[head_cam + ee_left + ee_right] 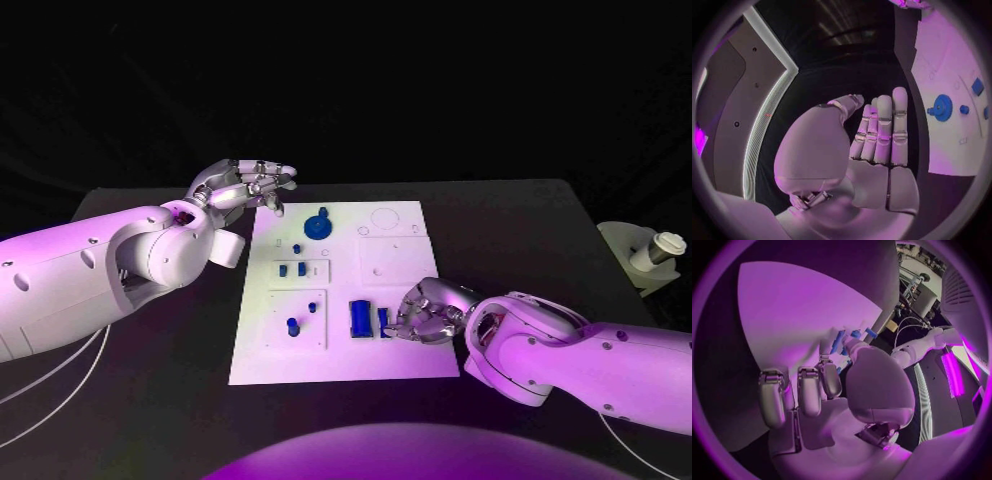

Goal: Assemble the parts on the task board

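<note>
Right hand (427,312) is raised over the task board (346,365), fingers curled near the blue block (359,318); I cannot tell whether it pinches the small part at its fingertips. Risk: a nudge knocks the block askew. Left hand (242,186) empty, fingers partly curled, off the board's far-left corner, near the blue gear (319,222).

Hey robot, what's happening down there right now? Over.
Left hand raised, holding nothing. Right hand raised over the task board; grip unclear. Nothing blocking.
</note>
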You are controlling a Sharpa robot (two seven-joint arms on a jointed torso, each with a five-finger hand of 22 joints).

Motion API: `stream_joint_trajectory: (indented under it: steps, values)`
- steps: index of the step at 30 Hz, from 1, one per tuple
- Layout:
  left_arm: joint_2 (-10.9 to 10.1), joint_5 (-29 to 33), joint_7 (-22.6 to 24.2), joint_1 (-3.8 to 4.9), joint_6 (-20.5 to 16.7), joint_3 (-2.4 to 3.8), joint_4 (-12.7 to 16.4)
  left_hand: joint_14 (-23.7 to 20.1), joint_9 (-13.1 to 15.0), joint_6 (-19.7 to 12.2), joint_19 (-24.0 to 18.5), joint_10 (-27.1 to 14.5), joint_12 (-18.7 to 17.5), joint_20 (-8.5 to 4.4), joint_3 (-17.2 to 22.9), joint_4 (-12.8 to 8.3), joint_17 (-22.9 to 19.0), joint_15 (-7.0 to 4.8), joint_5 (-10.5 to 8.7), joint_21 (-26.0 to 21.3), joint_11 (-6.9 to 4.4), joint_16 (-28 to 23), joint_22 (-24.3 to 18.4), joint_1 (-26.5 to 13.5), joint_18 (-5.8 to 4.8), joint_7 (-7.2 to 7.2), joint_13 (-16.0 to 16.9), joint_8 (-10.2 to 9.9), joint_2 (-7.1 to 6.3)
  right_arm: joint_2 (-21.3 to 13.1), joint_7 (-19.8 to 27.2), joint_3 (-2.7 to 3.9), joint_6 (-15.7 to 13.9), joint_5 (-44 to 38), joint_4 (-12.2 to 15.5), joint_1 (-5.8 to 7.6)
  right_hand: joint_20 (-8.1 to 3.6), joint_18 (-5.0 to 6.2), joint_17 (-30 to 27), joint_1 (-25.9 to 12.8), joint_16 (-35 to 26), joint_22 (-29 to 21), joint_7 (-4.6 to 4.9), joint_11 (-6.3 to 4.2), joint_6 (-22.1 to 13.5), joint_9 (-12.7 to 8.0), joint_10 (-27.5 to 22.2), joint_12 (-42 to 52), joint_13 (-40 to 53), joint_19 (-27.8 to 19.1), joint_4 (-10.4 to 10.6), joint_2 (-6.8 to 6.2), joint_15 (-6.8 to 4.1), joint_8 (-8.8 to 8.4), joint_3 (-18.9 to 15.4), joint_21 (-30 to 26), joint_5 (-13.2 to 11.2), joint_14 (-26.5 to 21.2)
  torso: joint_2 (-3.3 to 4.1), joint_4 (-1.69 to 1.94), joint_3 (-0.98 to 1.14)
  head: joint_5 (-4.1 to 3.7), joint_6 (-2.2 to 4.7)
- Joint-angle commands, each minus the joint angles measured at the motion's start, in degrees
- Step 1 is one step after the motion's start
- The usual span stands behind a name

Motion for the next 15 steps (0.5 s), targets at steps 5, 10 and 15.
stream_joint_trajectory:
  steps: [5, 10, 15]
  values:
    - [0.16, 0.08, 0.24, 0.03, 0.84, 0.04, 0.05, -0.25, -0.05, -0.38, 0.13, -0.39, 0.18, 0.21, 0.13, 0.10, -0.05, -0.04, 0.28, -0.39, -0.05, 0.30, -0.08, 0.09, 0.35, 0.04, 0.09, 0.29, 0.57, 1.37, 0.24, -0.03, 2.70, -1.46, -1.14, -0.08, -0.34, -0.39, 6.61, 2.18, 0.06, 15.08, 0.05, -0.01, 0.02, -0.14, 0.18, -0.01, 5.77, 6.00, -0.45, 0.61, -0.31, -0.39, -0.47, 0.27, -0.45, 4.26, 0.01, 0.02, 0.06, 0.08, 0.02]
    - [0.22, 0.07, 0.23, 0.03, 0.87, 0.03, 0.03, -0.25, -0.05, -0.38, 0.13, -0.39, 0.18, 0.21, 0.13, 0.10, -0.05, -0.04, 0.28, -0.39, -0.05, 0.30, -0.08, 0.09, 0.35, 0.04, 0.09, 0.29, 0.57, 1.77, -0.23, -0.03, 2.82, -2.40, -1.51, -0.08, -0.36, -0.39, 6.71, 4.86, 0.09, 15.08, 0.05, -0.02, 0.08, -0.27, 0.15, -0.06, 5.80, 6.00, -0.97, 0.84, -0.32, -0.56, -0.69, 0.27, -3.84, 4.28, -0.05, -0.08, -0.02, 0.06, 0.09]
    - [0.22, 0.07, 0.26, 0.03, 0.85, 0.02, -0.01, -0.25, -0.05, -0.38, 0.13, -0.39, 0.18, 0.21, 0.13, 0.10, -0.05, -0.04, 0.28, -0.39, -0.05, 0.30, -0.08, 0.09, 0.35, 0.04, 0.09, 0.29, 0.57, 1.17, 0.09, -0.02, 0.97, -2.86, -1.06, -0.08, -0.36, -0.39, 6.66, 4.82, 0.06, 15.08, 0.07, 0.00, 0.10, -0.29, 0.16, -0.06, 5.80, 6.00, -0.85, 0.88, -0.31, -0.57, -0.75, 0.27, -3.91, 4.27, -0.09, -0.06, 0.01, 0.00, 0.13]
